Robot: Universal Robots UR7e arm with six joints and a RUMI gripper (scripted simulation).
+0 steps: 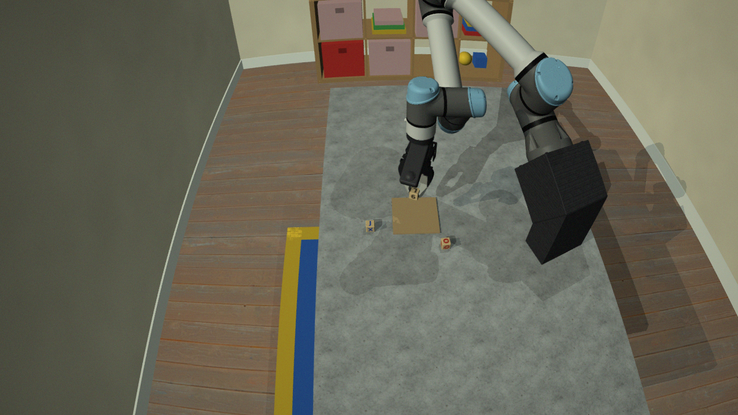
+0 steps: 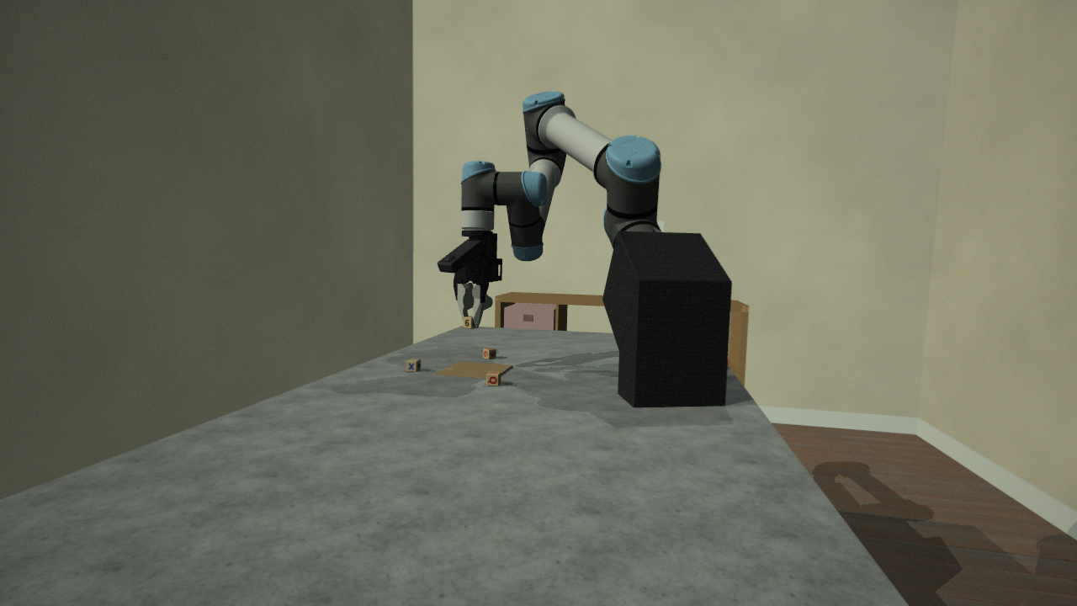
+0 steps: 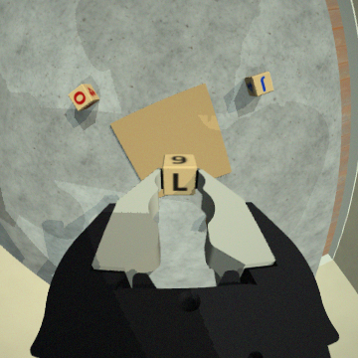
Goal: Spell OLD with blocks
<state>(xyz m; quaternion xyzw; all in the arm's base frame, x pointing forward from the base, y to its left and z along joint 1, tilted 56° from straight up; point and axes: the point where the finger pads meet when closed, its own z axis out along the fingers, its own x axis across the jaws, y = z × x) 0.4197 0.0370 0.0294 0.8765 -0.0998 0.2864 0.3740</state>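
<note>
While the L block [image 1: 413, 193] [image 2: 468, 322] [image 3: 179, 180] is being pinched up high by the gripper [image 1: 415, 192] [image 2: 469, 323] [image 3: 178, 170], the O block [image 1: 445, 242] [image 2: 493, 379] [image 3: 84, 96] and the J block [image 1: 369, 226] [image 2: 412, 365] [image 3: 260, 84] are being held up by the gray table [image 1: 464, 335] [image 2: 452, 490] [image 3: 40, 40], off the tan mat [image 1: 415, 215] [image 2: 474, 369] [image 3: 174, 129]. Another block [image 2: 489, 353] is being seen past the mat, its letter too small to be read

playroom-like room | cube shelf [image 1: 364, 59] [image 2: 565, 299] | pink bins [image 1: 389, 57] [image 2: 528, 316] | yellow ball [image 1: 464, 58]
</note>
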